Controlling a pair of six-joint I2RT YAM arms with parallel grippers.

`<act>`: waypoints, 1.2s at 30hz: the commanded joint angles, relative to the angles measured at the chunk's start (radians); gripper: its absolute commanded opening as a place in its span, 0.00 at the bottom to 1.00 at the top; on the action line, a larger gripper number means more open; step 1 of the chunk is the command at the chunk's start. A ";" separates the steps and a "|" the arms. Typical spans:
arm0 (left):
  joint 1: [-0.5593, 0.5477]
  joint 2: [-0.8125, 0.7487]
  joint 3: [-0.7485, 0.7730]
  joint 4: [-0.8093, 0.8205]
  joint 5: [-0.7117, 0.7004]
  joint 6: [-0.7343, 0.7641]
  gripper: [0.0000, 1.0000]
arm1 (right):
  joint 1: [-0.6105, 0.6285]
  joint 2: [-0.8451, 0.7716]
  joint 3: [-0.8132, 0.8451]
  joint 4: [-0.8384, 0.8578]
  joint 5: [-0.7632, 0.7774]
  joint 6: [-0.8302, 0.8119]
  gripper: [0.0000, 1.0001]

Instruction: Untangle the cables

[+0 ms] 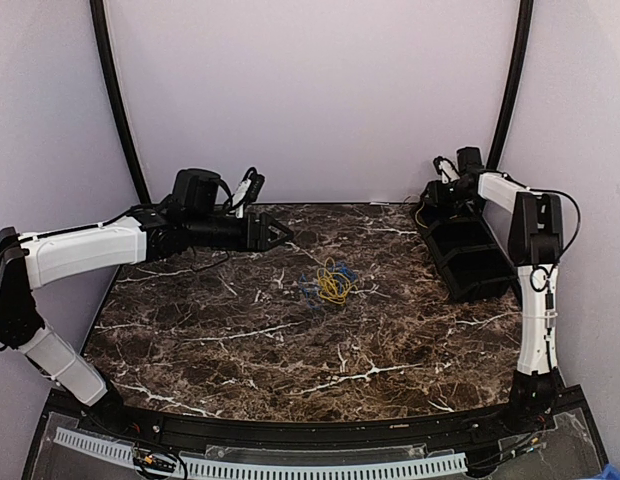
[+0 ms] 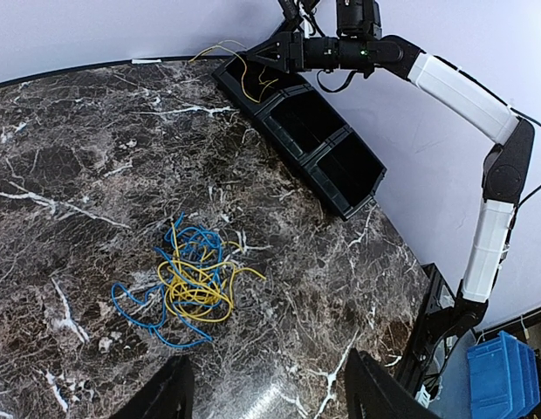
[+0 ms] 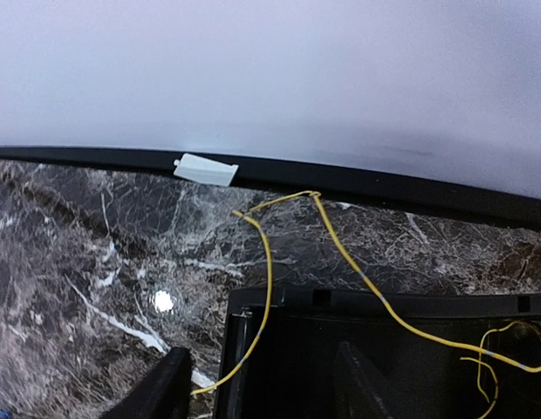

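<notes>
A tangle of yellow and blue cables (image 1: 333, 283) lies near the middle of the marble table, and the left wrist view shows it as a loopy bundle (image 2: 188, 284). My left gripper (image 1: 280, 233) hovers up and to the left of it, open, with nothing between its fingers (image 2: 166, 393). One loose yellow cable (image 3: 266, 288) drapes over the far end wall of the black bin (image 3: 340, 301), partly inside it and partly on the table. My right gripper (image 3: 262, 388) hangs over that end of the bin, open. The cable passes beside its left finger (image 3: 166, 384) and is not held.
The long black bin (image 1: 470, 255) has several compartments and runs along the table's right side near the wall. A white tag (image 3: 206, 168) sits on the black back edge strip. A blue crate (image 2: 502, 375) stands off the table behind the right arm's base.
</notes>
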 commanded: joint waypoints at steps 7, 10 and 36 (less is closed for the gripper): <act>-0.006 -0.022 -0.010 0.037 0.025 -0.014 0.62 | 0.028 0.019 -0.018 -0.023 0.001 0.001 0.35; -0.006 -0.020 -0.009 0.038 0.025 -0.018 0.62 | 0.028 0.029 -0.013 -0.029 -0.017 0.024 0.31; -0.012 0.006 -0.006 0.063 0.047 -0.030 0.62 | 0.027 -0.049 -0.060 -0.057 -0.078 0.019 0.33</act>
